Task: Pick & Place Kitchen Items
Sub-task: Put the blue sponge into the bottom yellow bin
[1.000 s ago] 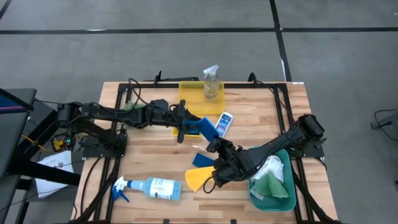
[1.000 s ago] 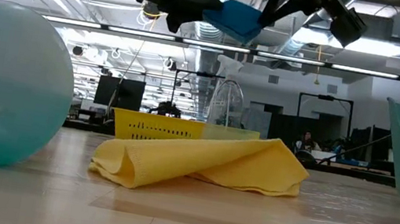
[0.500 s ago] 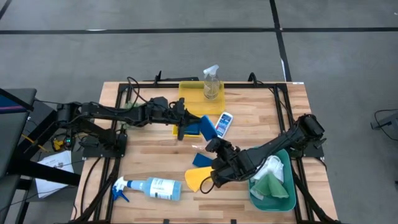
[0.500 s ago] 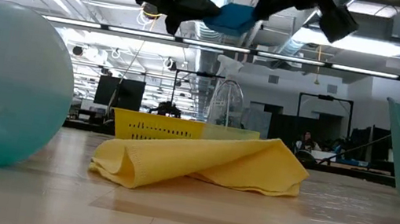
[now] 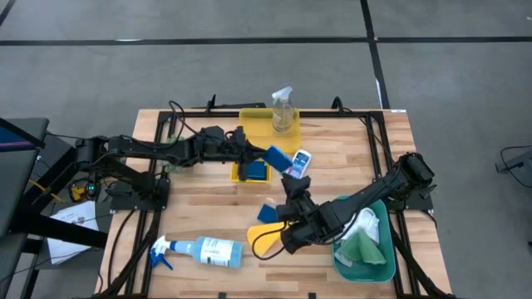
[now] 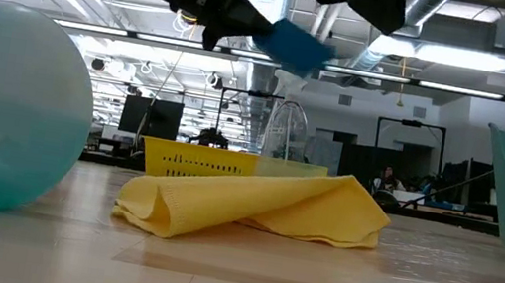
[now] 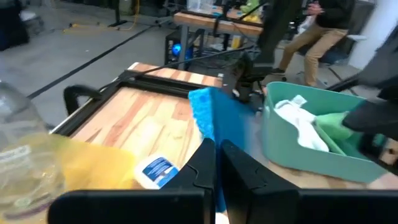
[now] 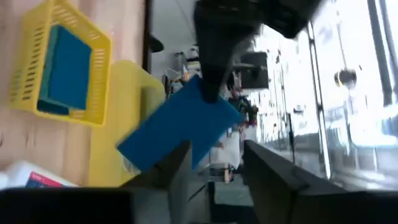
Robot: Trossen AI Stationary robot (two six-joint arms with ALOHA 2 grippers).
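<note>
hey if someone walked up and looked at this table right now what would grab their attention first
Probably the blue sponge held up in the air over the table's middle, pinched by the left gripper, with the right gripper open just beside it. Next, the yellow cloth crumpled at the table's front, and the teal bin of cloths at the right.

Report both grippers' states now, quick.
Left gripper: shut on the blue rectangular sponge, held up over the table.
Right gripper: open, holding nothing, just off that sponge.
</note>
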